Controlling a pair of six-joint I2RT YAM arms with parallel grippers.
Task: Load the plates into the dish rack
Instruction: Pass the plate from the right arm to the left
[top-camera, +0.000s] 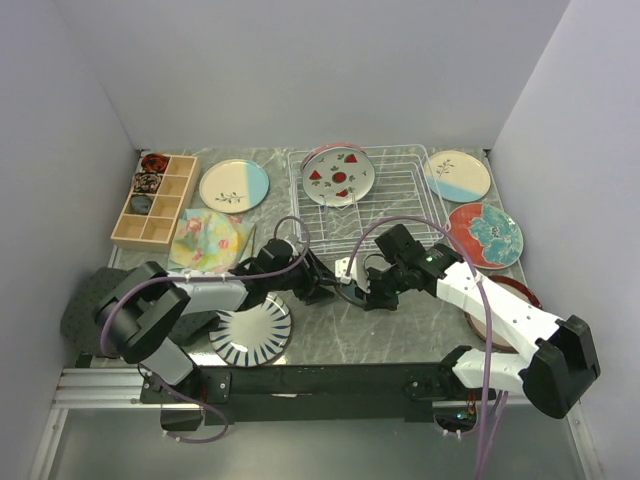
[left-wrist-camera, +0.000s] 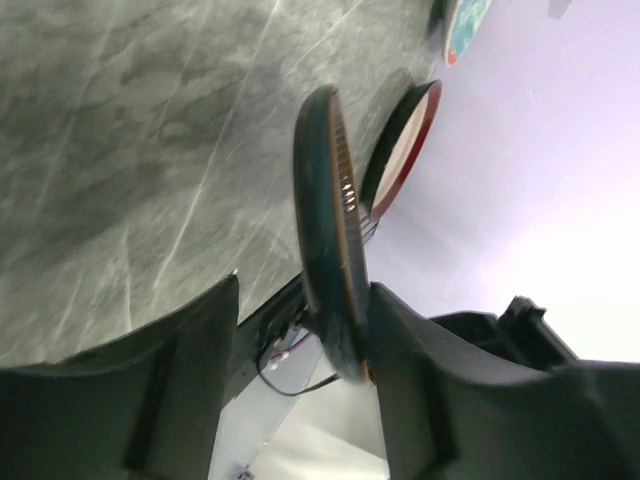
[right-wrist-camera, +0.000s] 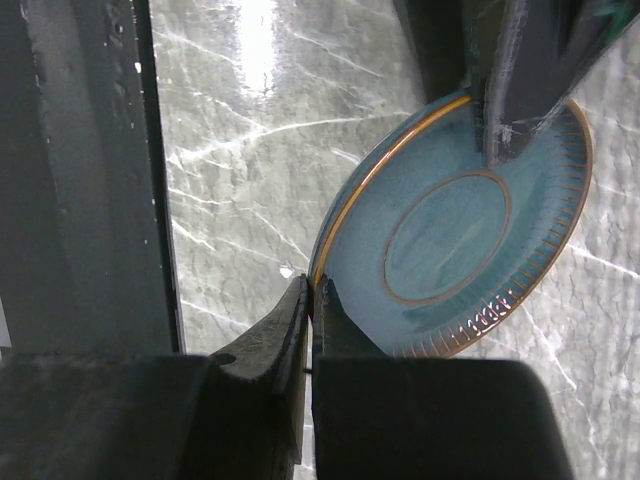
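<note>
Grey stone table (top-camera: 420, 320) lies under both arms, which meet in the middle. My right claw (right-wrist-camera: 310, 300) is pinched tight on the rim of the dark teal plate (right-wrist-camera: 450, 240). My left claw (left-wrist-camera: 300, 330) is apart, and the plate stands on edge between its fingers, touching one and clear of the other. I think the left must squeeze next. The dish rack (top-camera: 420, 235) sits just behind them.
</note>
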